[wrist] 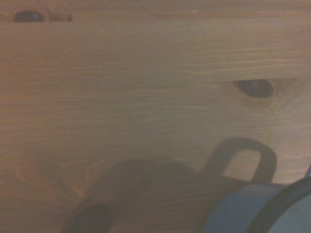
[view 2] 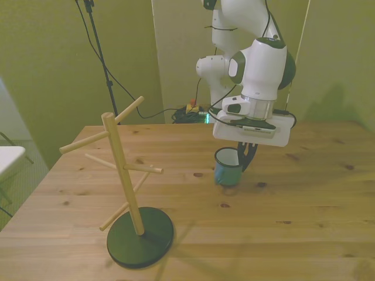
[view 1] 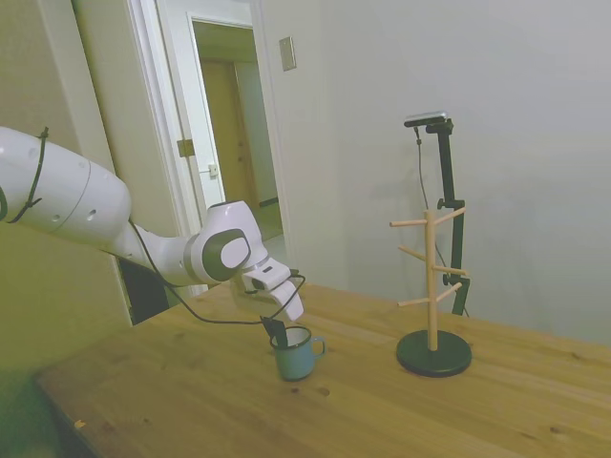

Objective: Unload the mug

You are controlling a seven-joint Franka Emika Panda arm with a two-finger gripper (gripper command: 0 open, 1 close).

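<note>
- You have the mug [view 1: 296,354] standing upright on the worktop [view 1: 191,401], with the hand [view 1: 276,330] right at its rim.
- In the front view, your peg stand [view 2: 132,193] sits on the worktop well apart from the mug, toward the front view's left and nearer the camera.
- In the side view, you see the mug's handle pointing toward the peg stand.

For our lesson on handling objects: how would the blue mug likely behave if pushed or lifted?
The mug looks stiff and enamel-like, so probably light but slippery. Standing upright on the table, it should slide rather than roll; a high push might tip it. Its side handle may make it twist.
</note>
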